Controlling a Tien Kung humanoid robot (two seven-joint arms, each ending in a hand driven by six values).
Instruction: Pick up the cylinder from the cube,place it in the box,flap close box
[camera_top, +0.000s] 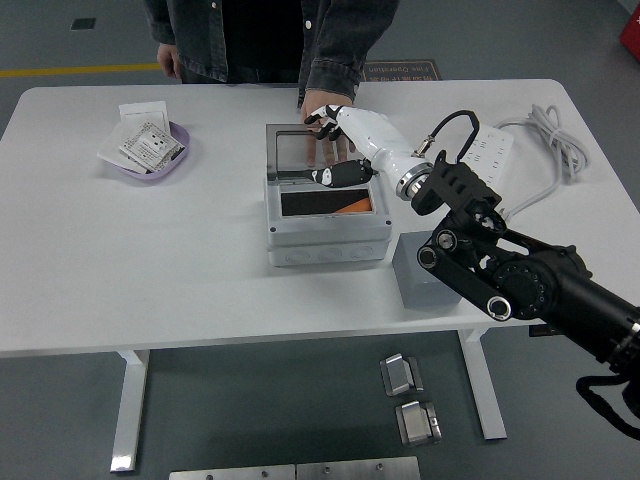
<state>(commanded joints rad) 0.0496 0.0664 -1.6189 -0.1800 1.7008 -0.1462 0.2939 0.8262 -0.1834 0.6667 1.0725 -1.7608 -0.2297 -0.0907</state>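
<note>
White table (120, 280), right hand (335, 140) spread open above box (325, 225) lid's far edge, cube (425, 272) beside box

The box (326, 228) sits near the middle of the worktop (150, 260), its lid (322, 150) standing open at the far side. My right hand (345, 150) reaches in from the right and hangs over the box's far edge, in front of the lid. The cylinder (352, 208) lies inside the box, toward its right side. Behind the lid, a person's hand (321, 106) rests at its top edge. The cube (425, 270) stands just right of the box, near the worktop's front edge, partly under my forearm. A power strip (478, 170) lies further right and back. A bowl (152, 152) with packets sits far left.
</note>
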